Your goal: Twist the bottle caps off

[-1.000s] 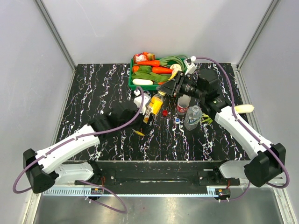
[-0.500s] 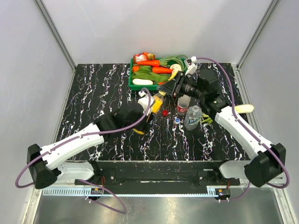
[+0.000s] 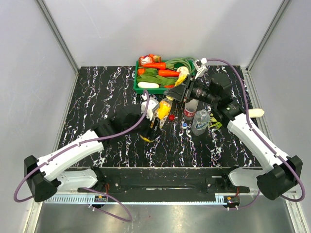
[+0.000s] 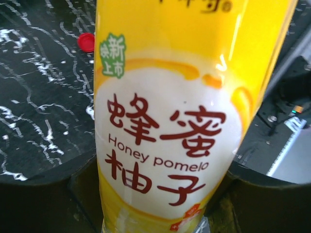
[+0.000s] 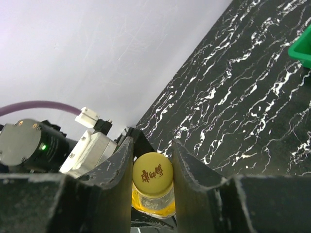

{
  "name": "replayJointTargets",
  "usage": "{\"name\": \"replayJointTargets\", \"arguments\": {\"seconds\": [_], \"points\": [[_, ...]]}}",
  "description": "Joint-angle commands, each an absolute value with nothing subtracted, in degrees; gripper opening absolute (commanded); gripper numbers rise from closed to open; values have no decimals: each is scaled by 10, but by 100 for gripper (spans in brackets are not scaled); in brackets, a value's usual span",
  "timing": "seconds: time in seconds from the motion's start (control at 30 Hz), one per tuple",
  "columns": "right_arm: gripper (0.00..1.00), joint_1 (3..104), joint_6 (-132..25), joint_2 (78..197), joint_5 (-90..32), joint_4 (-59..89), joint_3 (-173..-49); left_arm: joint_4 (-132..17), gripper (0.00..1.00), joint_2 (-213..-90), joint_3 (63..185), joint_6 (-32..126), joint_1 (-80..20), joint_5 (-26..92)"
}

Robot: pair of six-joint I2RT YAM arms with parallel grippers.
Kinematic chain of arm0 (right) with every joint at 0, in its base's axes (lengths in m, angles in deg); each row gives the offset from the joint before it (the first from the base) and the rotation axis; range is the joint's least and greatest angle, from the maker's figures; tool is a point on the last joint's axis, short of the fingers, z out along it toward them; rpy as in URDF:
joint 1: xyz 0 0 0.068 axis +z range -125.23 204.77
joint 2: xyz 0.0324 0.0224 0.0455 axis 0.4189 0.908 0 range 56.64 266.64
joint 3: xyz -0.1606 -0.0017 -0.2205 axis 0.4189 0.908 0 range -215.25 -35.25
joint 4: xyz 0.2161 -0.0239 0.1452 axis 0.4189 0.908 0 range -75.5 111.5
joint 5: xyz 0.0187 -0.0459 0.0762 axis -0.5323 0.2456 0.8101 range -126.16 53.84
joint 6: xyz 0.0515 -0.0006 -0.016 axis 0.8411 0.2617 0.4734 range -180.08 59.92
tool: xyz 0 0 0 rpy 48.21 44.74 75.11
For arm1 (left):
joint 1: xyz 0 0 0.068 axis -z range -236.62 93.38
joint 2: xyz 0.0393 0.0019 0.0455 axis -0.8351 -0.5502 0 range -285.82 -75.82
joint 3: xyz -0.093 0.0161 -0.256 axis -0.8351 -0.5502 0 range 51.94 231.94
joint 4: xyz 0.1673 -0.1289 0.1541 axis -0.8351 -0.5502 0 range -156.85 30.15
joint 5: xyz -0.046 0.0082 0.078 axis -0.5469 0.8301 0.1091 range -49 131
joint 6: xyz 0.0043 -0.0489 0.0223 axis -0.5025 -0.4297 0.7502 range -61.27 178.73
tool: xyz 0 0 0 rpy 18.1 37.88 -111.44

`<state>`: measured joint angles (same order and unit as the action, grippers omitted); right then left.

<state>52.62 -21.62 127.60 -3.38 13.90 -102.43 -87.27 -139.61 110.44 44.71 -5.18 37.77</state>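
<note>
Right, the black white-veined bench (image 3: pixel 97 97) fills the floor of the booth, and at its far edge sits a green tray (image 3: pixel 136 83) heaped with carrots and green vegetables.

Both arms reach in toward the middle. The left hand (image 3: pixel 156 118) comes in from the near left and is clamped on the lower body of the juice bottle (image 4: pixel 170 121). The left wrist view shows dark fingers (image 4: pixel 43 194) pressed against both flanks of the yellow "Honey pomelo" label. The right hand (image 3: pixel 171 94) reaches in from the far right and meets the top of that same bottle, which leans toward it. The bottle's base is clear of the bench.

Just right of centre stand the red-label bottle (image 3: pixel 190 110) and, nearer the arms, the blue-label bottle (image 3: pixel 200 121), both upright and close together.

Now the caps. The yellow cap (image 5: pixel 152 180) is on its bottle, pinched tight between the right hand's two fingers (image 5: pixel 119 170). The red cap (image 3: pixel 172 117) lies loose on the bench between the juice bottle and the red-label bottle. The blue cap (image 3: pixel 184 125) rests just beside the blue-label bottle's base.
</note>
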Motion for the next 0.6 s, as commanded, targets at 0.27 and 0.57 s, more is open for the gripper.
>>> {"name": "replayJointTargets", "arguments": {"seconds": [0.27,0.57], "points": [[0,530,-288,1237,107,49,-1020,-749,39,-1344,1063,416,-120,102],[0,530,-330,1214,203,-2,-1005,-673,38,-1322,1041,403,-135,-51]]}}
